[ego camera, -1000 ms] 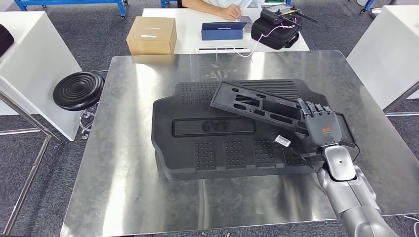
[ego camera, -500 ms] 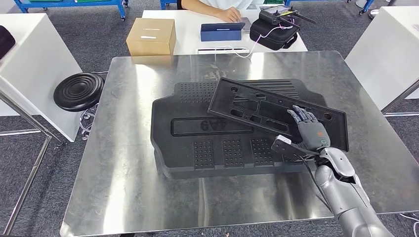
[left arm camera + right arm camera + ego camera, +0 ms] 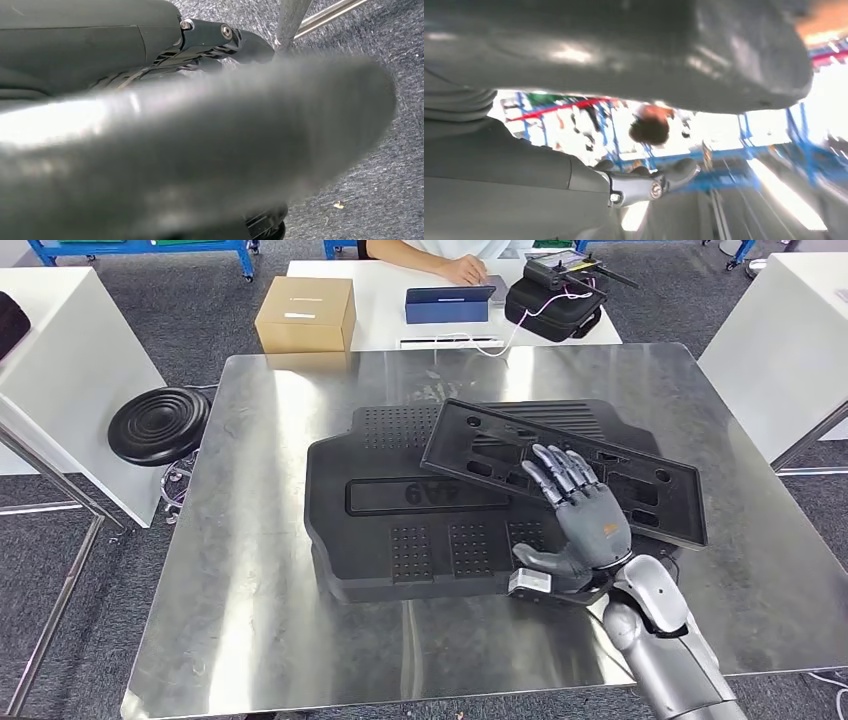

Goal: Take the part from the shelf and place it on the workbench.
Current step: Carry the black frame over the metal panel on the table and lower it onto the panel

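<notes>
From my head view, the steel desk (image 3: pixel 300 570) carries a large black moulded mat (image 3: pixel 400 530) near its centre, and raised characters on it read "4A9", upside down to me. The part (image 3: pixel 640 475), a flat black frame with cut-outs, lies slanted across the mat's far right portion, toward the desk's right edge. My right hand (image 3: pixel 580 525) is palm-down over the mat, fingers spread and holding nothing; the fingertips (image 3: pixel 550 462) overlap the part's near edge, though I cannot tell whether they touch it. A small orange mark on the back of my hand is too small to read. Beyond the desk's far edge stand a cardboard box (image 3: pixel 306 312) and a black case (image 3: pixel 555 300).

My left wrist view shows my left hand (image 3: pixel 200 150) blurred above grey carpet; I cannot tell how its fingers lie.

My right wrist view shows blurred blue racking behind my thumb (image 3: pixel 654 185).
</notes>
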Robot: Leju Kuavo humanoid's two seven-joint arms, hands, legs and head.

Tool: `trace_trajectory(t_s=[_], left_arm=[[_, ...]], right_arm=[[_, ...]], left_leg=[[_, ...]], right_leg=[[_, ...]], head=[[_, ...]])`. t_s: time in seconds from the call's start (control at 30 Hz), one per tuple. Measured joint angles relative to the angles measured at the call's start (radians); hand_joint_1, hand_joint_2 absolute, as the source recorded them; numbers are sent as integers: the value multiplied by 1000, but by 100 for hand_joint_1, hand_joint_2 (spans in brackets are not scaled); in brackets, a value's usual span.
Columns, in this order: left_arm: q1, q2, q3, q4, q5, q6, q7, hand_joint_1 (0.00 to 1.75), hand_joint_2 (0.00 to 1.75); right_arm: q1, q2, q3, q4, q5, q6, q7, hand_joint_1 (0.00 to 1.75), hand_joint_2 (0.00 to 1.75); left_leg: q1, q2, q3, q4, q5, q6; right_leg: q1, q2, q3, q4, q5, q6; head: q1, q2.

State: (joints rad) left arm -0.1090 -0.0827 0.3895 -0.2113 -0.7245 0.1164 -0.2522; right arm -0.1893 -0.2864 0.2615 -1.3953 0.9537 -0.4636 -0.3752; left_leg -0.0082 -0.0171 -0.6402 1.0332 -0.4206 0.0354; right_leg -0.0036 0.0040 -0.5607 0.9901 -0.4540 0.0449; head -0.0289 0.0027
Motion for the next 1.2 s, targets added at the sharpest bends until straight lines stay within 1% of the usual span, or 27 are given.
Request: trace_trajectory(t_s=[0.2,0.27,0.3,0.37,0.43,0.53,0.57,0.63,0.7,0.8,1.0,1.2], left_arm=[[-1,-1,0,0,-5,1,2,0,0],[-1,-1,0,0,-5,2,1,0,0],[-1,-1,0,0,-4,3,1,0,0],[0,-1,2,0,0,7,-2,0,0],[2,-1,5,0,6,14,-8,0,0],[9,-1,17,0,19,23,-25,0,0],[13,-1,22,0,23,25,-30,0,0],[22,0,32,0,30,30,-39,0,0],[31,1,42,1,35,34,-45,0,0],[40,3,58,1,44,38,-54,0,0],[59,5,90,2,64,42,-72,0,0],[70,8,106,2,71,48,-78,0,0]], right_arm=[[26,23,39,-95,-6,-17,4,0,0],[33,29,45,-113,-64,-19,-24,0,0],[40,38,48,-129,-133,-19,-55,0,0],[64,68,53,-185,-331,-2,-126,0,0],[99,109,61,-265,-549,50,-173,0,0],[167,173,85,-407,-879,189,-199,0,0],[190,190,91,-452,-970,234,-202,0,0],[233,217,96,-527,-1113,309,-205,0,0],[274,239,89,-585,-1202,358,-206,0,0],[328,265,65,-646,-1269,398,-202,0,0],[434,313,-8,-729,-1341,453,-193,0,0],[493,327,-52,-773,-1354,475,-179,0,0]], left_leg=[[0,0,0,0,0,0],[0,0,0,0,0,0],[0,0,0,0,0,0],[0,0,0,0,0,0],[0,0,0,0,0,0],[1,0,0,0,-1,-2],[2,0,0,0,-2,-2],[2,0,0,0,-3,-4],[2,0,1,0,-4,-5],[2,0,1,-1,-5,-6],[2,0,1,-1,-5,-6],[2,1,1,-1,-6,-6]], right_leg=[[0,0,0,0,0,0],[0,0,0,0,0,0],[0,0,0,0,0,0],[0,0,0,0,0,0],[0,0,0,0,0,0],[1,0,0,0,-2,0],[1,0,-1,0,-3,0],[2,0,-3,0,-4,-1],[2,0,-8,0,-5,-2],[2,0,-10,0,-6,-3],[2,0,-10,0,-6,-3],[2,0,-10,0,-6,-3]], head=[[0,0],[0,0],[0,0],[0,0],[0,0],[0,0],[0,0],[0,0],[0,0],[0,0],[0,0],[0,0]])
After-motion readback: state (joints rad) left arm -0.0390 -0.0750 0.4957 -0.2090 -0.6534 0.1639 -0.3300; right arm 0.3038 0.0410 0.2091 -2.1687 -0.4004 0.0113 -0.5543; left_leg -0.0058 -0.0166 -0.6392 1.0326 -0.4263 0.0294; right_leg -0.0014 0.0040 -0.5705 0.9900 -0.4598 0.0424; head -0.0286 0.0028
